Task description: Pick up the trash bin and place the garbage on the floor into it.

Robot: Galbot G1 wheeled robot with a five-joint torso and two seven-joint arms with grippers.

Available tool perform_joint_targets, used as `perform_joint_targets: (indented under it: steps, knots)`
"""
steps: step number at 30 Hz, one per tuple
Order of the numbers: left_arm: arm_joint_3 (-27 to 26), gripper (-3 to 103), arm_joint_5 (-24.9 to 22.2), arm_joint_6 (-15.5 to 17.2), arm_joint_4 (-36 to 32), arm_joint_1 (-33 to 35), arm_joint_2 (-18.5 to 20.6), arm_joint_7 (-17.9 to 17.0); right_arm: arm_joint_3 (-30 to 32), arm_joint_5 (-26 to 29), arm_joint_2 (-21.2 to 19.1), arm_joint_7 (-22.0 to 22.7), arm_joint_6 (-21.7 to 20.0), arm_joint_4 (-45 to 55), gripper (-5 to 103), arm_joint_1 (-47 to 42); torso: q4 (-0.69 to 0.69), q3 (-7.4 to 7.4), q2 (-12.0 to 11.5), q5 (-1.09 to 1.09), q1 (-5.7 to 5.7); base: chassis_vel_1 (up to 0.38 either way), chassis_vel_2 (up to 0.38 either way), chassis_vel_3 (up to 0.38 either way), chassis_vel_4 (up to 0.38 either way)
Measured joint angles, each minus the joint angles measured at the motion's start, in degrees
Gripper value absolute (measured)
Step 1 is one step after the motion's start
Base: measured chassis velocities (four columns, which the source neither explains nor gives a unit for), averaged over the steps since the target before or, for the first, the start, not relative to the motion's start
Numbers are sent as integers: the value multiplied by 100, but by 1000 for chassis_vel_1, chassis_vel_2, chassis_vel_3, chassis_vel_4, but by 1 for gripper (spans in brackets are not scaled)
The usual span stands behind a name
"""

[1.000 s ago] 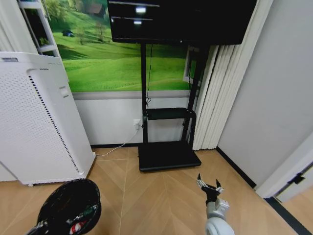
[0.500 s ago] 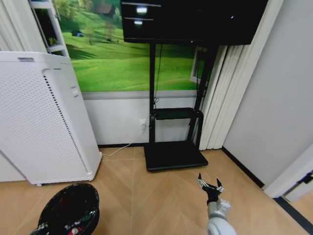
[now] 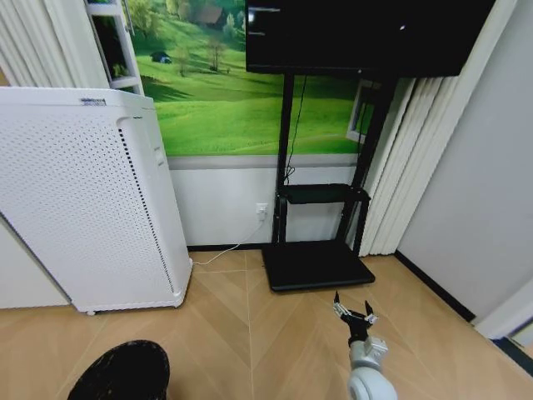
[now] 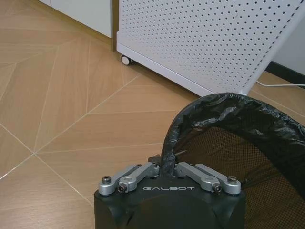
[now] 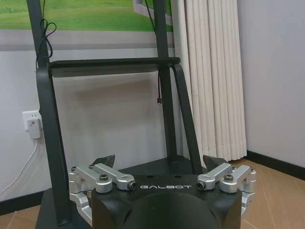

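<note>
Now left claw [image 4: 167, 164] clamped on trash bin [image 3: 121, 375] rim; right claw [image 3: 353, 312] apart — white cabinet [image 3: 87, 200] beside.

Read on me: "GALBOT", pale raised letters on the black housing of my left gripper [image 4: 164, 164], low in the left wrist view at 6 o'clock. Same word on the black housing of my right gripper [image 5: 162, 167]. The tall white perforated metal cabinet [image 3: 87, 196] carries a small dark label at its top edge; too small to read.

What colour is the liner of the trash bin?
Black liner, best in the left wrist view.
</note>
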Motion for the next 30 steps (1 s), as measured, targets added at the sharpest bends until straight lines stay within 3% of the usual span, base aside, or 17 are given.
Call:
perform_joint_targets:
  steps: [6, 13, 30]
  knots:
    - [14, 4, 137, -19, 63, 70, 18, 101, -31, -1, 11, -18, 25, -114, 100, 66, -5, -1, 0, -3, 0, -31, -34, 14, 11]
    - [-4, 4, 497, -225, 462, 532, 105, 361, -56, 15, 36, -84, 101, -409, 100, 220, 1, 0, 0, 0, 0, 4, 22, -5, -11]
    - [219, 4, 720, -39, 896, 188, 162, 562, -29, 83, -92, -95, 137, -461, 100, 214, 0, 0, 0, -1, 0, 0, 0, 0, 0]
